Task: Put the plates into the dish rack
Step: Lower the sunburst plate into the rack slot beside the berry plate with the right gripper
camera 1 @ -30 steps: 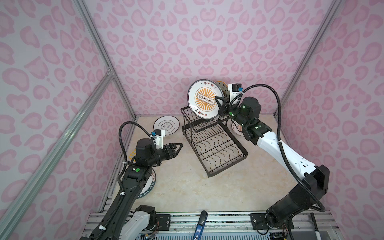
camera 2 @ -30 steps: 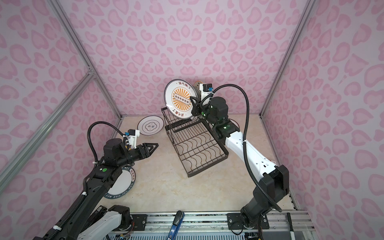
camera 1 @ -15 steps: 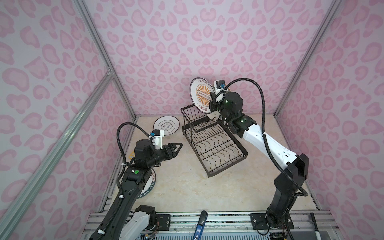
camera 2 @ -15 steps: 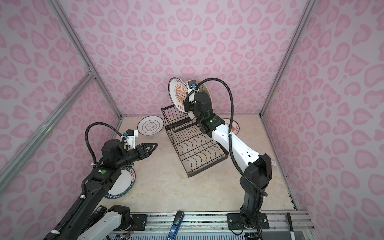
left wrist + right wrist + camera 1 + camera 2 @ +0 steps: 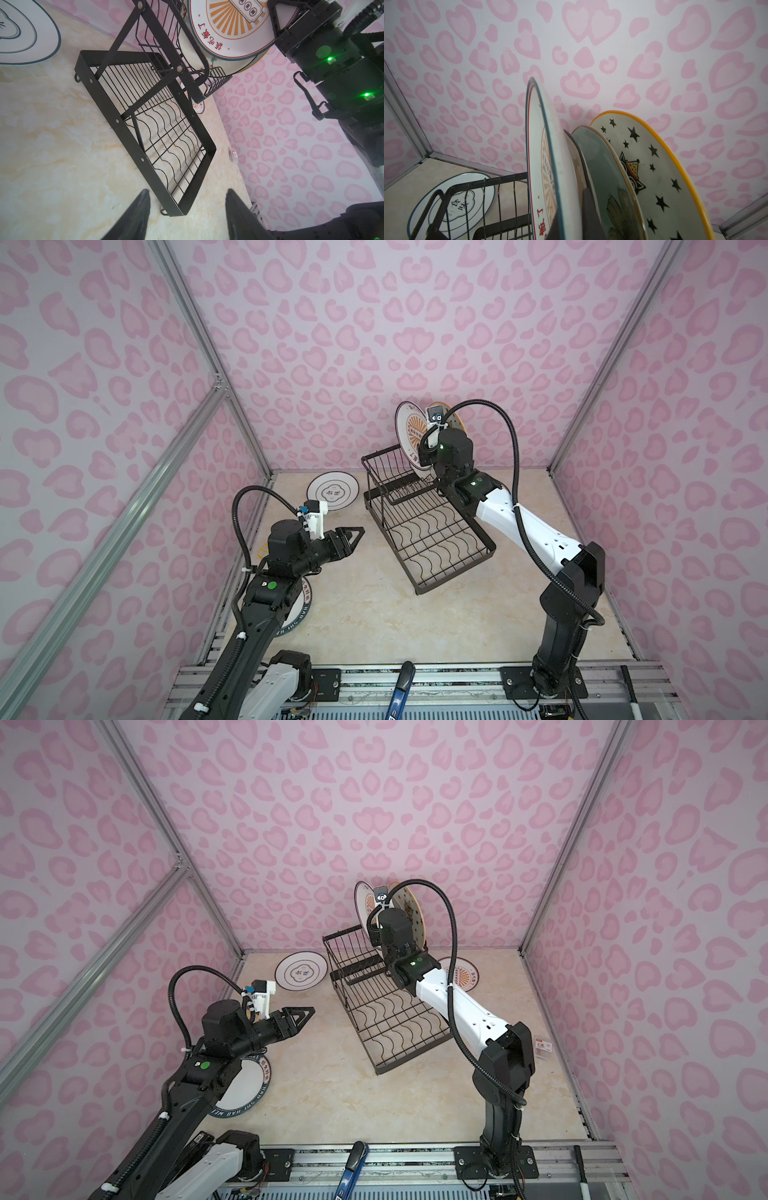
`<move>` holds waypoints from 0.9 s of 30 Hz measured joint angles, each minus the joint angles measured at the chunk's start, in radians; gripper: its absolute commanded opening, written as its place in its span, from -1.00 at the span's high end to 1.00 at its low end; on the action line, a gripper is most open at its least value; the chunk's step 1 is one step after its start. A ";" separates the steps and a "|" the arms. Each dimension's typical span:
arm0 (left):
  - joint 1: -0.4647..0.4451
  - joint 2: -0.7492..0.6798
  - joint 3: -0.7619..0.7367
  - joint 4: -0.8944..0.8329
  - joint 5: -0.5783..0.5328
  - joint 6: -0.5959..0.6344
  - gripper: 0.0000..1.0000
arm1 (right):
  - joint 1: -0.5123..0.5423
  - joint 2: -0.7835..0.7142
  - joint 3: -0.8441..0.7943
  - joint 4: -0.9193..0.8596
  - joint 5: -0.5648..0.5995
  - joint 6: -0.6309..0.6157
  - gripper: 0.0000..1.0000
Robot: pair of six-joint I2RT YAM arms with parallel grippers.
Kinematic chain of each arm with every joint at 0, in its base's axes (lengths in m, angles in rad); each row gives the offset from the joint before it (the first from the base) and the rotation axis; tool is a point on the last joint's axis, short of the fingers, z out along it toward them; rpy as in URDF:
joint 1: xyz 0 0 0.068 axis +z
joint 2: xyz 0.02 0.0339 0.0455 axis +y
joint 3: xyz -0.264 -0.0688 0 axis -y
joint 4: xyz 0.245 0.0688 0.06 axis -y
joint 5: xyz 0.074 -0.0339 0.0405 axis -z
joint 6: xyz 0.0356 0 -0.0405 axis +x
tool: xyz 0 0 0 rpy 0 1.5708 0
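We note dish rack (image 5: 432,539): black wire, wavy dividers in lower tray. Sunburst plate (image 5: 545,166): white, orange rays, teal rim, thin red inner ring, red characters. Starred plate (image 5: 654,166): cream, black stars, yellow rim. Pale blue plate (image 5: 600,166): leafy flower print. At rack's ten o'clock we see ringed plate (image 5: 332,491): white, dark rings, black characters. At eight o'clock, lettered plate (image 5: 249,1085): white, dark rim, pale letters. Walls (image 5: 374,323): lilac, pink hearts. Tabletop (image 5: 374,614): cream marble.

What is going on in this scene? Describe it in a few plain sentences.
The right tool grips an orange sunburst plate on edge at the raised end of the dish rack, beside the starred plate and pale blue plate standing there. The left tool hangs open and empty. A white ringed plate, a lettered plate and a second sunburst plate lie flat on the table.
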 measured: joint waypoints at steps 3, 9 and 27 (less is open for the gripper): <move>0.000 0.000 0.000 0.000 0.000 0.002 -0.20 | 0.008 0.000 -0.003 0.000 0.023 0.000 1.00; 0.000 -0.001 0.000 -0.008 -0.006 0.012 -0.20 | 0.026 0.006 -0.004 0.001 0.071 -0.015 1.00; 0.000 -0.005 0.000 -0.023 -0.015 0.019 -0.20 | 0.045 0.012 -0.038 0.024 0.100 -0.034 1.00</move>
